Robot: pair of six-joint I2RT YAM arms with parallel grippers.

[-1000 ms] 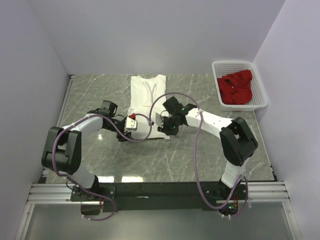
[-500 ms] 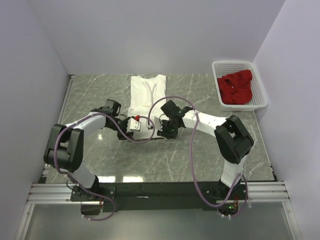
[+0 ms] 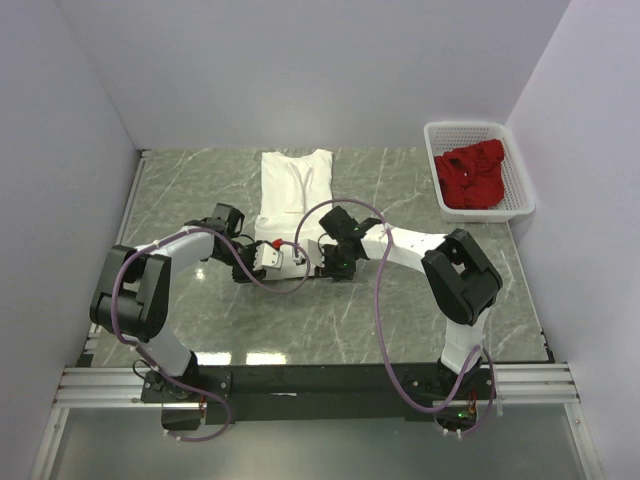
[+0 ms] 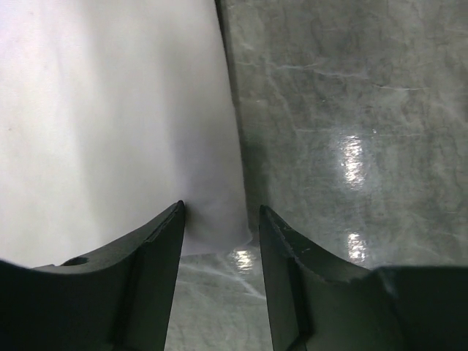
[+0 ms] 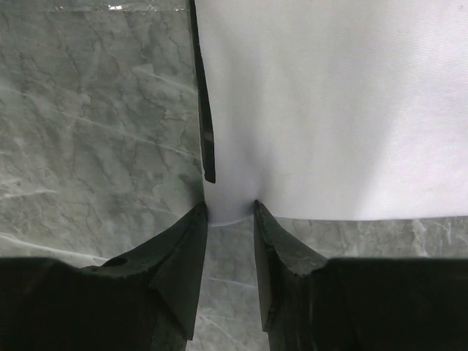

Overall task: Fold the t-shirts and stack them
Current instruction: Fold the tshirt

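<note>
A white t-shirt (image 3: 295, 180) lies flat on the grey marble table, folded into a long strip. My left gripper (image 3: 277, 259) is low at its near left corner. In the left wrist view the gripper (image 4: 219, 219) is open and its jaws straddle the corner of the white cloth (image 4: 110, 110). My right gripper (image 3: 323, 262) is low at the near right corner. In the right wrist view it (image 5: 229, 212) is open, with the cloth's (image 5: 329, 110) corner between the fingertips. A deep red t-shirt (image 3: 470, 178) lies crumpled in the basket.
A white slotted plastic basket (image 3: 478, 130) stands at the back right against the wall. Walls close in the table on the left, back and right. Both arms' cables loop over the table's middle, near the shirt's hem.
Both grippers have moved down and inward onto the near hem corners of the white shirt. The shirt has not visibly moved.
</note>
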